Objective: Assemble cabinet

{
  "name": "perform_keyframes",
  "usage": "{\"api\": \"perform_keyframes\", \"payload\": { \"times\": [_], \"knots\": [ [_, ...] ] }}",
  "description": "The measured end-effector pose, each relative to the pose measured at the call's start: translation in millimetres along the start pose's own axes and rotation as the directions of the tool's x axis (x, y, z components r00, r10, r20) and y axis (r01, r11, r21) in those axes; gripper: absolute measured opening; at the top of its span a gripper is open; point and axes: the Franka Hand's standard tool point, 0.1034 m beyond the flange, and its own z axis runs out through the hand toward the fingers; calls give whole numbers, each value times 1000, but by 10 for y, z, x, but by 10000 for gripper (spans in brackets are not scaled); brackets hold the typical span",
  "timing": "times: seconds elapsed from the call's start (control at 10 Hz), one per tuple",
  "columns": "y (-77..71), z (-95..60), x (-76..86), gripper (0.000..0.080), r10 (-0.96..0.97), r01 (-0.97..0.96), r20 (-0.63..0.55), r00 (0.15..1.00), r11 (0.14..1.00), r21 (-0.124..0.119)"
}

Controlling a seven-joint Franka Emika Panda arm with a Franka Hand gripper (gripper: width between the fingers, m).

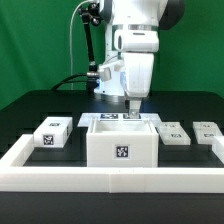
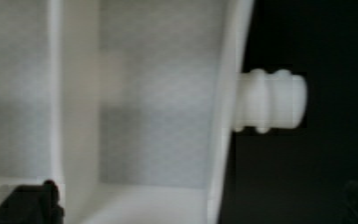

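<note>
The cabinet (image 1: 121,142) is a large white box with a tag on its front, standing at the table's front middle. My gripper (image 1: 132,104) hangs just above the box's back wall, towards the exterior view's right. In the wrist view the cabinet's white inside (image 2: 131,100) and one of its walls (image 2: 229,120) fill the left two thirds of the frame. A white ribbed knob (image 2: 274,100) sticks out from that wall over the black table. My gripper (image 2: 194,206) is open. One dark finger (image 2: 30,205) is over the box's inside; the other is barely visible past the wall.
A small white tagged block (image 1: 50,133) lies to the exterior view's left of the cabinet, and two flatter tagged parts (image 1: 174,133) (image 1: 208,130) to its right. A long white rail (image 1: 110,178) borders the table's front. A tagged flat piece (image 1: 107,117) shows behind the cabinet.
</note>
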Motion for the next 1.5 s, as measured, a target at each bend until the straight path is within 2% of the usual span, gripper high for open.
{"api": "perform_keyframes", "payload": {
  "times": [0.1,0.2,0.4,0.5,0.6,0.7,0.9,1.0,1.2,1.3,1.5],
  "knots": [
    [-79,135,15,798,2,-2,-8,1000,1000,18],
    [-96,184,26,798,6,-6,-10,1000,1000,27],
    [-23,244,68,798,28,-28,-12,1000,999,29],
    [-57,317,74,798,31,-30,-15,999,999,37],
    [-28,310,91,798,45,-45,-15,999,998,34],
    [-21,310,94,669,46,-45,-15,999,998,33],
    [19,300,102,356,53,-53,-15,998,998,27],
    [27,292,100,356,54,-53,-14,998,998,25],
    [21,300,95,82,55,-54,-14,998,998,27],
    [20,301,93,34,55,-55,-14,998,998,27],
    [19,301,90,34,56,-55,-14,998,998,27]
  ]
}}
